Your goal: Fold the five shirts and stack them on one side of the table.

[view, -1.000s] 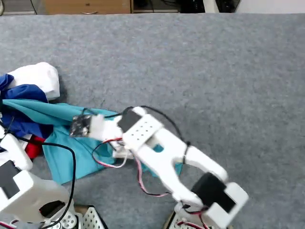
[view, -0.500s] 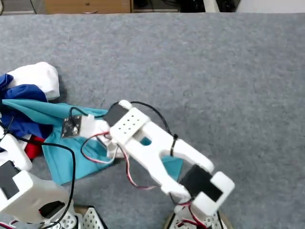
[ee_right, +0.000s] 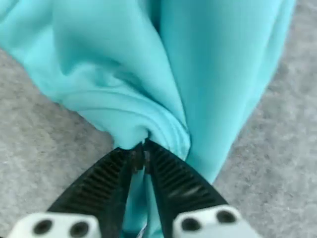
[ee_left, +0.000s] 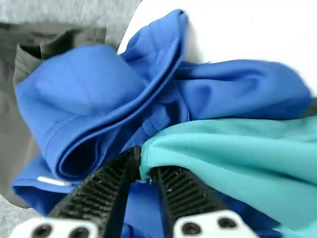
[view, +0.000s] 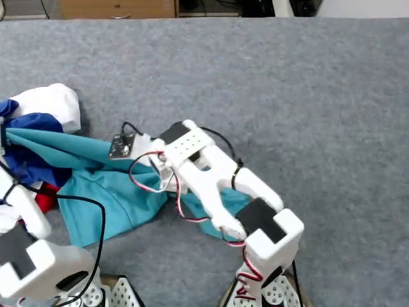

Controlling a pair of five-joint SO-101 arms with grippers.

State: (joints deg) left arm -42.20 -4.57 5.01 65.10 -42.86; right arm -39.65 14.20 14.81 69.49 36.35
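1. Teal shirt (view: 105,201) in the high view lies crumpled on the near left part of the grey table (view: 307,96). One band of it stretches toward a heap at the left edge: a white shirt (view: 54,102), a blue shirt (view: 35,121) and a red garment (view: 50,195). The right arm (view: 211,179) leans over the teal shirt, and the left arm (view: 32,268) stands at the near left corner.
2. In the left wrist view, the left gripper (ee_left: 142,166) has its fingers pinched on a hem corner of the teal shirt (ee_left: 237,148), which lies over the blue shirt (ee_left: 94,99). The white shirt (ee_left: 237,29) lies beyond, and an olive garment (ee_left: 25,49) lies beside the blue one.
3. In the right wrist view, the right gripper (ee_right: 143,156) has its fingers clamped together on a bunched fold of the teal shirt (ee_right: 208,64), with the table (ee_right: 39,129) showing on either side
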